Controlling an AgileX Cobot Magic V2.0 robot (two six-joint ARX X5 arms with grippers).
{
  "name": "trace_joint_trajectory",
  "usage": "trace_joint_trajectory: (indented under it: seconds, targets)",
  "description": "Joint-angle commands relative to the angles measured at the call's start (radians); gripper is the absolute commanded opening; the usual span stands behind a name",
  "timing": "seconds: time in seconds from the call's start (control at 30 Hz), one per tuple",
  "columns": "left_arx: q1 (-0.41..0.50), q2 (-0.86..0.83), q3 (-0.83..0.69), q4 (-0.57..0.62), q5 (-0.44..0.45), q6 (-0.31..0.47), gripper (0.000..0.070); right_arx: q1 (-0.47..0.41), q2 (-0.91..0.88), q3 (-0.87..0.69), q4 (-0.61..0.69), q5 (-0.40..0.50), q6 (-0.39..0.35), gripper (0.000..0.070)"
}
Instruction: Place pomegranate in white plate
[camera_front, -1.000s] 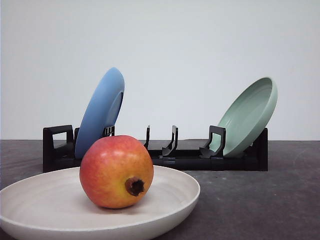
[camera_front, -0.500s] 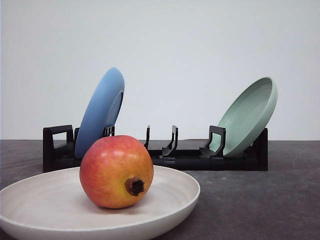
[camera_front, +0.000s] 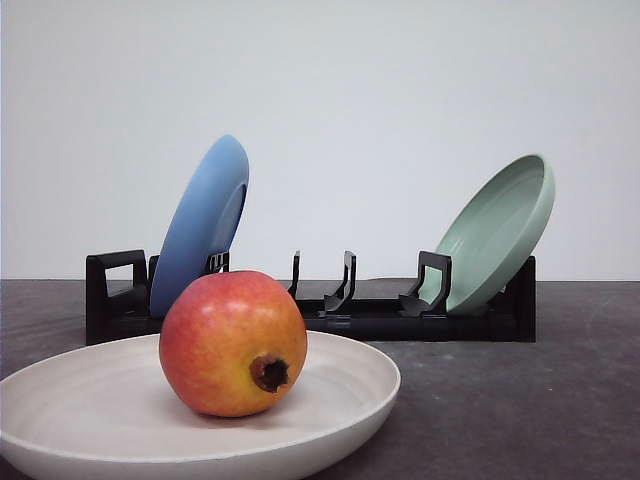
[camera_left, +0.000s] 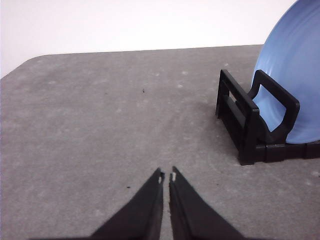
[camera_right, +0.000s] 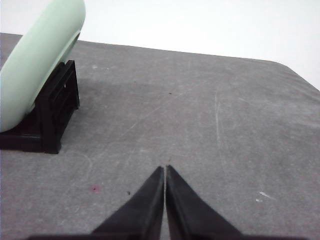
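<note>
The red-orange pomegranate (camera_front: 233, 343) rests inside the white plate (camera_front: 352, 395) at the near left of the front view, its dark calyx facing the camera. My left gripper (camera_left: 166, 175) is shut with nothing in it, hovering over bare grey table beside the end of the rack that holds the blue plate. My right gripper (camera_right: 165, 168) is shut too and holds nothing, above the table next to the end of the rack with the green plate.
A black dish rack (camera_front: 350, 312) stands across the table behind the white plate. A blue plate (camera_front: 200, 225) leans in its left end and a pale green plate (camera_front: 497, 232) in its right end. Grey tabletop (camera_front: 520, 400) spreads around.
</note>
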Motion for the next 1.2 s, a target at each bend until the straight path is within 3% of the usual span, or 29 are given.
trace_joint_trajectory:
  seconds: [0.0,1.17]
  targets:
    - [-0.002,-0.002,-0.010,-0.004,0.008,0.000,0.0000,-0.002,-0.002,-0.003,0.009,0.003,0.007,0.0000]
    - [-0.002,-0.002,-0.009,-0.004,0.008,0.000,0.0000,-0.002,-0.002,-0.003,0.009,0.003,0.007,0.0000]
